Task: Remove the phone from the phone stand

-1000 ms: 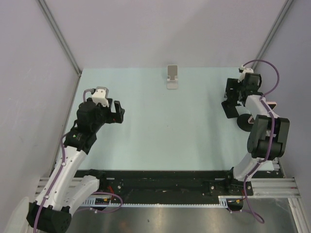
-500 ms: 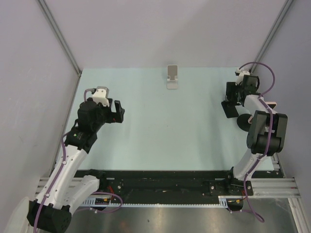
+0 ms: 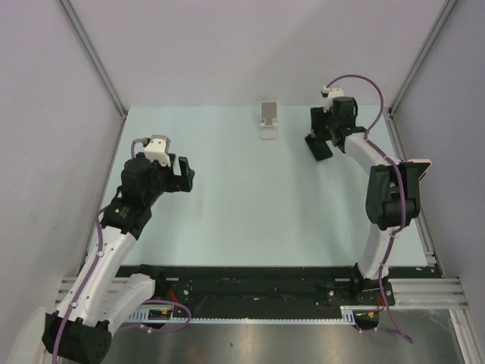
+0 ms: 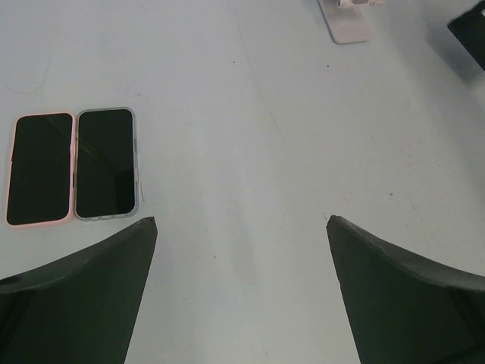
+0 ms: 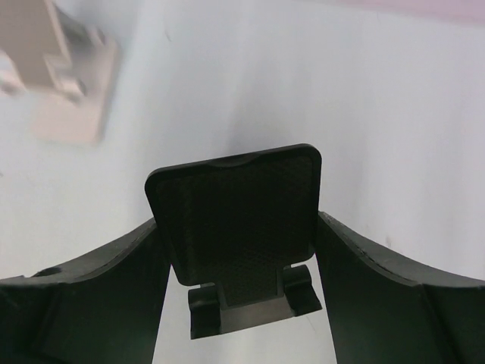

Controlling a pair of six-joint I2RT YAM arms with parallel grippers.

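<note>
A black phone stand (image 5: 235,220) with no phone on it sits between the fingers of my right gripper (image 5: 239,220), which is shut on its back plate. In the top view this gripper (image 3: 320,144) is just right of a white phone stand (image 3: 268,121) at the table's far middle, which also carries no phone. Two phones lie flat side by side in the left wrist view, one in a pink case (image 4: 40,168) and one in a grey case (image 4: 106,163). My left gripper (image 4: 241,220) is open and empty above bare table to their right; in the top view it (image 3: 182,174) is at the left.
The white stand's base (image 4: 347,23) shows at the top of the left wrist view and at the upper left of the right wrist view (image 5: 64,83). A pink-edged object (image 3: 421,162) lies by the right arm's elbow at the table's right edge. Grey walls enclose three sides of the table.
My right gripper has swung left and away from the table's right side to beside the white stand, carrying the black stand. The left arm has not moved.
</note>
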